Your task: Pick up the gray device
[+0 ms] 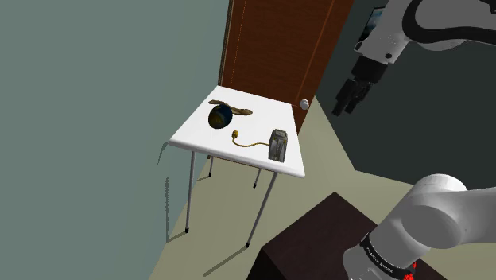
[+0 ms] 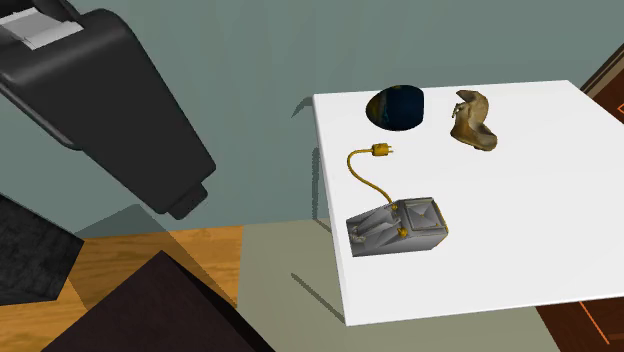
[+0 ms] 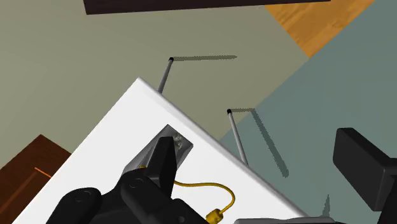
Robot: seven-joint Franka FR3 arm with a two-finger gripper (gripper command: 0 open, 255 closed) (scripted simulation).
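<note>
Reading the shoulder view: gray device sits near the 4 o'clock edge of the white counter, yellow cord running toward 9 o'clock. The claw hangs off-counter at the device's 2 o'clock, well apart. Wrist view: fingers apart, one hiding part of the device. Second exterior view: tan boot at 3 o'clock of the dark ball; bare counter at the device's 3 o'clock.

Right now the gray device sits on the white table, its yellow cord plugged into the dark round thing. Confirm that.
Not plugged in. In the second exterior view the gray device sits on the white table, but its yellow cord ends loose, apart from the dark round thing.
</note>
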